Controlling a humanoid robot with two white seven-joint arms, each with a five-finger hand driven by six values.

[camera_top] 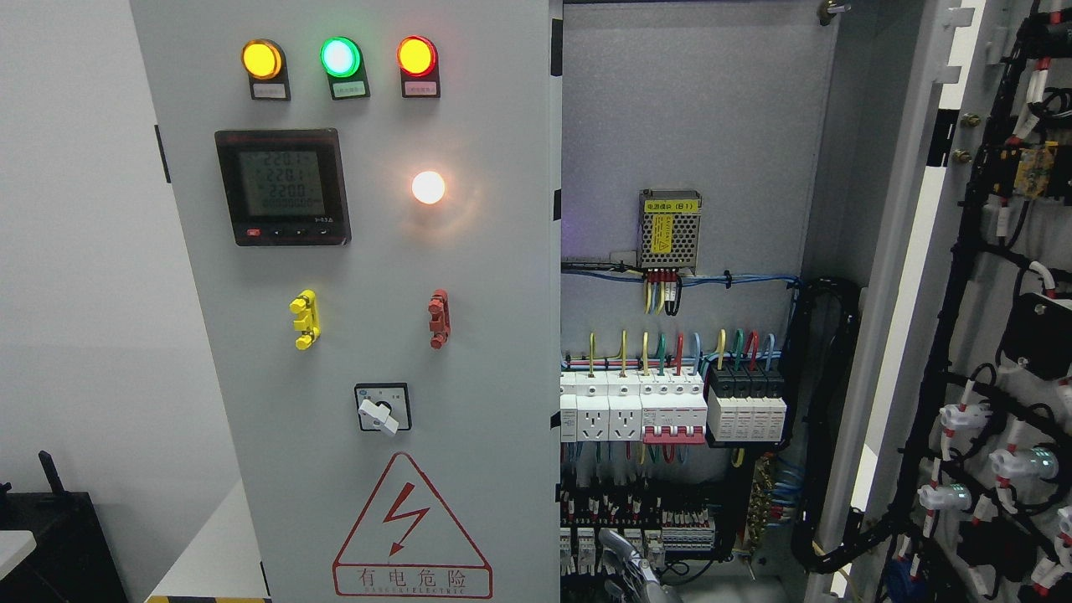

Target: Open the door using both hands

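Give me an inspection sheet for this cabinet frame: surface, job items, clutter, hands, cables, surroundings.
Surface: left door shut, grey panel bare between its fittings.
Job's things: right door swung open, wiring on its inner face; cabinet interior exposed.
Panel fittings: three indicator lamps and white lamp lit; meter on; rotary switch; warning triangle.
Clutter: nothing seen.
Hands: a metallic part at the bottom edge, possibly a hand; side and state unclear.
Cables: black loom bundled; coloured leads into breakers.
Surroundings: white wall; black object lower left.
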